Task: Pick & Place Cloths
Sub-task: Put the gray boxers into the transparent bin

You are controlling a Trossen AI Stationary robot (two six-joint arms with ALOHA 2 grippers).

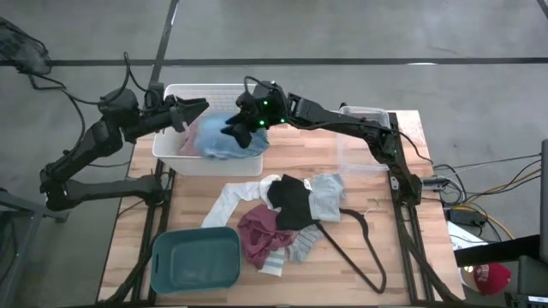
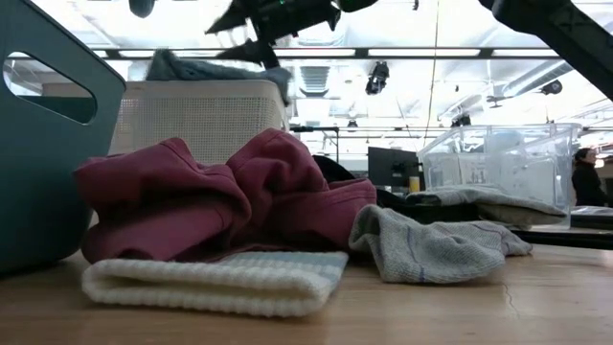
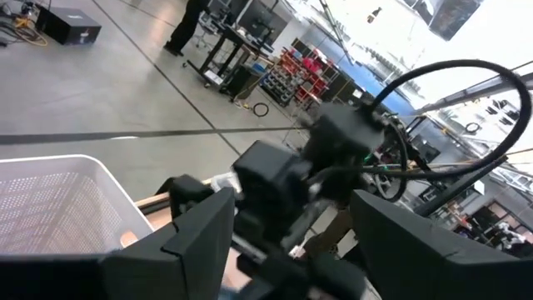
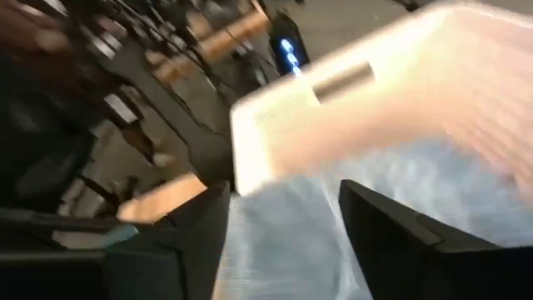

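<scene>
Two claws, both over one white basket [image 1: 175, 152]. One teal bin [image 1: 195, 260], one clear box [image 1: 366, 114], one hanger [image 1: 358, 248].

Right claw [image 1: 241, 125]: fingers apart, just above blue shirt [image 1: 235, 141]. Pink shirt [image 1: 194, 135] beside it, both heaped in basket. Left claw [image 1: 195, 109]: fingers parted, hovering over basket's left part, near pink shirt.

Loose pile well clear of both claws: maroon [image 1: 260, 233], black [image 1: 294, 204], grey [image 1: 328, 195], white [image 1: 234, 198] pcs.

Low view only: maroon piece [image 2: 220, 196] bunched on folded white ribbed piece [image 2: 215, 279], grey sock-like piece [image 2: 431, 249] alongside, person [image 2: 581, 176] in bkgd. Right wrist view: pale blue fabric [image 4: 283, 242] between fingers, blurred.
</scene>
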